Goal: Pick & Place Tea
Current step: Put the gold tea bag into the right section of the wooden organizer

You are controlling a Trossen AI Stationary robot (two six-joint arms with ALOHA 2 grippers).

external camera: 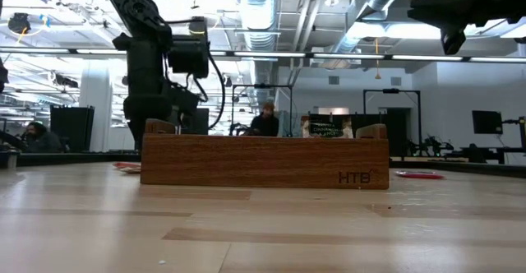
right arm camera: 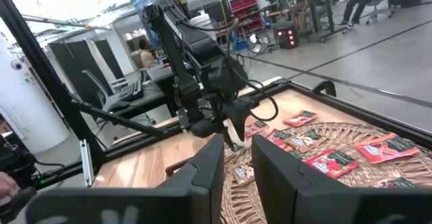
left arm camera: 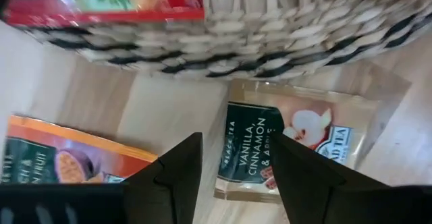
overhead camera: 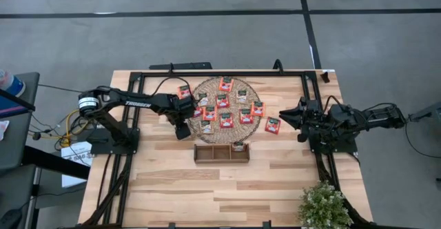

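woven mat (overhead camera: 227, 112) w/ tea sachets (overhead camera: 226, 119), wooden tray (overhead camera: 221, 152) just beside

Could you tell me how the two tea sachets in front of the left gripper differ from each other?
The pale vanilla sachet shows a dark green panel and cream fruit picture; the orange-edged sachet has an orange border and a purple fruit. The pale one lies past the left gripper, between its open fingers; the orange one sits off to one side. Both lie flat on the table beside the woven mat.

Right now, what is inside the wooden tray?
In the wooden tray, one pale tea sachet stands in the compartment nearest the right arm. The other two compartments look empty from above. In the low view the front wall covers the bottoms of all compartments.
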